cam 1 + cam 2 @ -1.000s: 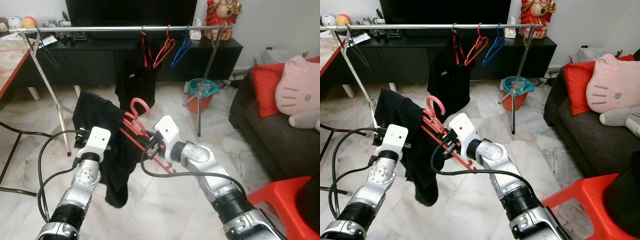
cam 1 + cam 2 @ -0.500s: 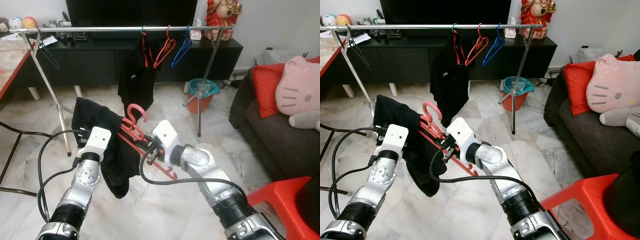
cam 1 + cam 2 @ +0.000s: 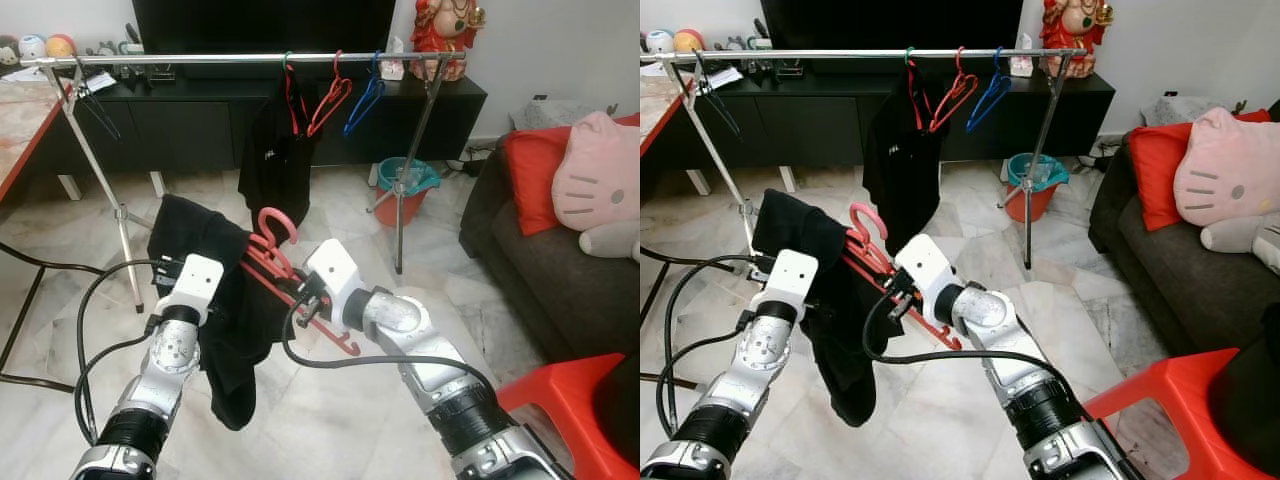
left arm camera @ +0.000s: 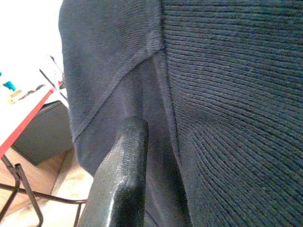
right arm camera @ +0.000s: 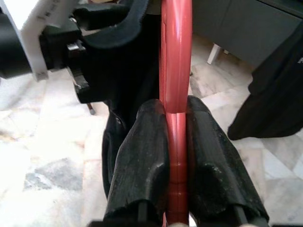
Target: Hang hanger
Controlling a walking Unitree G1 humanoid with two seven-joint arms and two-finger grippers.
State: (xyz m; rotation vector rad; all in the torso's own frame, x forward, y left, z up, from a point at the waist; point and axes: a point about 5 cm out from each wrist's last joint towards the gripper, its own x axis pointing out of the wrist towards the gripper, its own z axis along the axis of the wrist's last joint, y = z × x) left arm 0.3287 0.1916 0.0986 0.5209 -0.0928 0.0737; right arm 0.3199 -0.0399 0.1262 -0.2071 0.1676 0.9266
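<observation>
A long silver rail (image 3: 200, 60) is standing across the room at 12 o'clock. Three hangers are hanging on it, near its right end: one holding a black shirt (image 3: 275, 150), one red hanger (image 3: 330, 100) and one blue hanger (image 3: 365, 98). A teal and orange bucket (image 3: 403, 190) is sitting by the rail's right leg at 1 o'clock. A dark sofa (image 3: 560, 260) with a pink cat pillow (image 3: 598, 180) is sitting at 3 o'clock, and a red stool (image 3: 570, 400) at 5 o'clock.

The right gripper (image 5: 176, 137) is squeezing tight on the pink hanger (image 3: 275, 250), low down in front of the rail. A black cloth (image 3: 215, 300) is drooping from it at 9 o'clock. The left gripper (image 4: 118, 184) is pressing against that cloth; I cannot tell if it is open or closed.
</observation>
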